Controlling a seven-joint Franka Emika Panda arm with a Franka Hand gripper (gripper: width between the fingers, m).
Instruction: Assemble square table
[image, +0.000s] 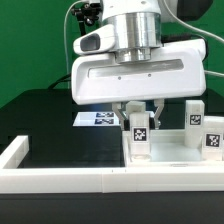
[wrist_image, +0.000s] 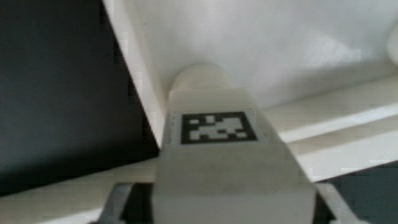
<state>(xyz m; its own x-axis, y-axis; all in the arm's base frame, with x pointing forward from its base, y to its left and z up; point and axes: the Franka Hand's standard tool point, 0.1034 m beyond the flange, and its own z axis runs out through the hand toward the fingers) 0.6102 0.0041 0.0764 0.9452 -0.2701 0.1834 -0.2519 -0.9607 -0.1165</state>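
Black table (image: 50, 125), gripper (image: 140, 112) vertical, clamping leg (image: 139, 135)

The pincer (image: 140, 112) hangs over a tagged white leg (image: 139, 137), its fingers closed on the leg's top. Two more legs (image: 193, 116) stand at the exterior view's right. The marker board (image: 100, 119) lies farther back on the black tabletop (image: 50, 125).
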